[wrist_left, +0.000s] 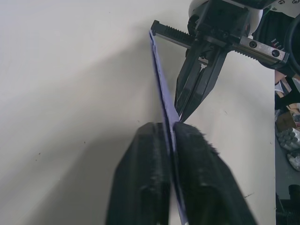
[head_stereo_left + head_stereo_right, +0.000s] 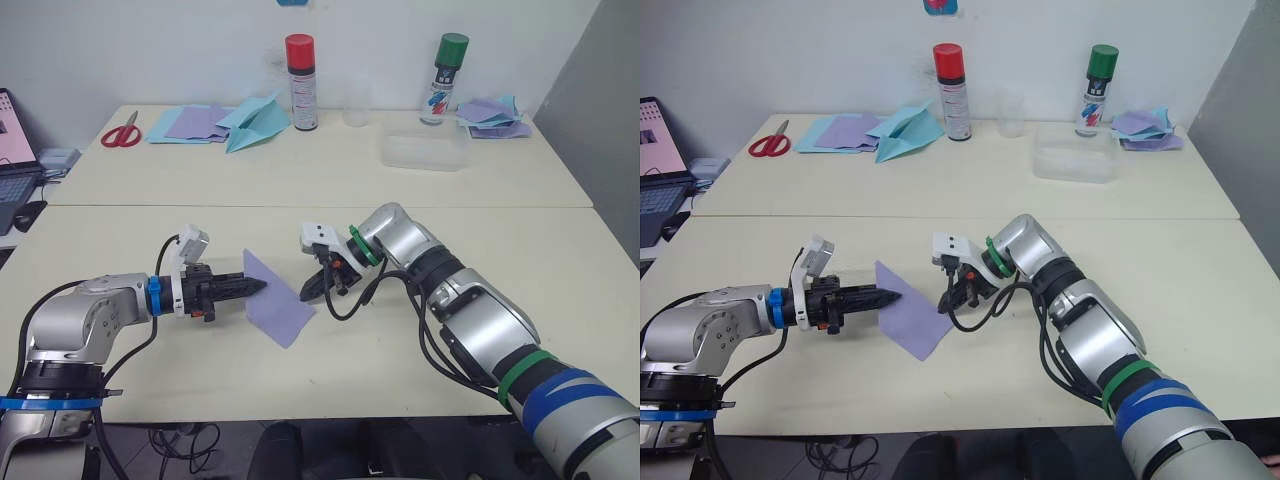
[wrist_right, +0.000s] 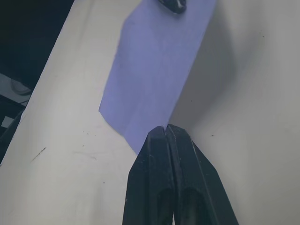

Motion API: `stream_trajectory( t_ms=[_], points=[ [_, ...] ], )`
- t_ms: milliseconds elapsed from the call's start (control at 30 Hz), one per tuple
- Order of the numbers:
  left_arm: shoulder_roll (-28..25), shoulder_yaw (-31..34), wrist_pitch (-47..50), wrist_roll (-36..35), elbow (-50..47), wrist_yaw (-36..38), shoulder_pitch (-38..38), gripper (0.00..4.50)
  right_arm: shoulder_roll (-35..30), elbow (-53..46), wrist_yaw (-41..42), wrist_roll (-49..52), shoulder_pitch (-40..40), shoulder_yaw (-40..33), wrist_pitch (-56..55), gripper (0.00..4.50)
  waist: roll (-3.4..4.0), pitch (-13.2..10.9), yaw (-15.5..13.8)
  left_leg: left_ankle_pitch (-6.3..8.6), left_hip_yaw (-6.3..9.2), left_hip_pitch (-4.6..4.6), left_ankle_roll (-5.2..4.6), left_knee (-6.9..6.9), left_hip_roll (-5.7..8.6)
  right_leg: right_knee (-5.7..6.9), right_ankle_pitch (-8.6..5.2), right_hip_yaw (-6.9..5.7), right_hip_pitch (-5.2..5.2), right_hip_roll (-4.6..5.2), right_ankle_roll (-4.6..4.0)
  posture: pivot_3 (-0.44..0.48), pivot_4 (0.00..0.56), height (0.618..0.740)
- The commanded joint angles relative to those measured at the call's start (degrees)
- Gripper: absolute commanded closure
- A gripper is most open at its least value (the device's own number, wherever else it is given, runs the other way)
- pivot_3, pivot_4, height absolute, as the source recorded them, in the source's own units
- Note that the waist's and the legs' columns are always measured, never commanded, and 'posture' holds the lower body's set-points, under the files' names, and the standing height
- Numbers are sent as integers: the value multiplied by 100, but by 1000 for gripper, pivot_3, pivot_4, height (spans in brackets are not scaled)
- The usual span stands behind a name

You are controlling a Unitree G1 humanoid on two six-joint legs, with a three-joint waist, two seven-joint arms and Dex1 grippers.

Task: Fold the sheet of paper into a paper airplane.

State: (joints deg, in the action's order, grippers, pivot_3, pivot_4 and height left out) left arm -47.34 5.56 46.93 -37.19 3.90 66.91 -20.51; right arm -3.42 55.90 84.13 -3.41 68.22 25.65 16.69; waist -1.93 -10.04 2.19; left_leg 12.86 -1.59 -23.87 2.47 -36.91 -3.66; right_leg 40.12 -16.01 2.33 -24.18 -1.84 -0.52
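Left end effector (image 2: 258, 286) pinches one edge of the sheet of paper (image 2: 272, 305), which stands tilted on edge above the near bench (image 2: 150, 235), between both arms. Right end effector (image 2: 306, 291), fingers pressed together, meets the sheet's opposite edge; whether it holds paper cannot be told. Risk: opposing pulls could tear or slip the thin sheet, misplacing the crease.

Setting: lab or office workspace | Evidence: pale tables (image 2: 300, 190) against plain white wall (image 2: 150, 50) | laptop (image 2: 15, 160) at 9 o'clock | spray cans (image 2: 300, 80), scissors (image 2: 122, 132) at 12 o'clock
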Motion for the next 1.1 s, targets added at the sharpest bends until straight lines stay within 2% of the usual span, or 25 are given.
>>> stream_trajectory(
  t_ms=[33,67,233,300,400,467,600,700,933,1100],
  points=[
    [-25,163,15,-77,-155,-26,-27,4500,45,-153,-99,119,73,-272,-84,4101,0,0,-2,0,0,0,0,0,0,0,0,0,0,0,0,0,150,740],
    [-23,162,33,-72,-171,-54,-15,4500,46,-148,-138,136,87,-319,-102,3911,0,0,-3,0,1,0,0,0,0,0,0,-1,0,0,0,0,150,740],
    [-23,500,435,-424,-383,-243,102,4500,-358,-550,-155,269,149,-671,114,2157,0,0,-5,0,2,-2,0,0,-1,0,0,0,-1,1,0,0,150,740],
    [19,757,740,-715,-600,-428,215,4500,-673,-1325,-106,515,-53,-914,596,1427,0,0,-10,0,4,-3,0,-1,-2,0,0,0,0,3,0,0,150,740],
    [519,1416,1695,-1660,-1217,-1356,452,4500,-1271,-3363,-404,998,-913,-1391,1549,351,-5,3,-48,0,20,-5,0,-1,-10,-3,-1,-1,3,13,1,0,150,740],
    [1006,1768,2099,-2083,-1473,-2191,533,4500,-1523,-4355,-645,1283,-1375,-1615,2150,351,-6,3,-58,1,33,-5,0,1,-10,-6,-9,-8,12,35,16,0,150,740],
    [2536,2274,2444,-3084,-1794,-4450,581,4500,-1853,-6197,-1165,2092,-2323,-2183,3345,351,-6,4,-56,0,34,-6,0,-7,4,-3,-4,1,13,58,25,0,150,740],
    [3381,2076,2271,-2849,-1924,-5551,717,4500,-1943,-6963,-1712,2334,-2903,-2335,3749,351,-13,7,-47,0,34,-4,0,-11,12,-10,7,4,20,65,45,0,150,740],
    [3834,1339,1865,-2075,-1667,-6030,992,4500,-2251,-7652,-2248,2344,-4038,-1919,3316,351,-15,9,-29,0,15,53,0,-8,35,-21,-6,17,71,33,70,0,150,740],
    [3702,1184,2039,-1918,-1662,-6246,1012,4500,-2309,-7559,-2486,2403,-4203,-1794,3076,351,-15,9,-16,0,9,87,0,-5,28,-22,-5,40,92,1,68,0,150,740]
  ],
)
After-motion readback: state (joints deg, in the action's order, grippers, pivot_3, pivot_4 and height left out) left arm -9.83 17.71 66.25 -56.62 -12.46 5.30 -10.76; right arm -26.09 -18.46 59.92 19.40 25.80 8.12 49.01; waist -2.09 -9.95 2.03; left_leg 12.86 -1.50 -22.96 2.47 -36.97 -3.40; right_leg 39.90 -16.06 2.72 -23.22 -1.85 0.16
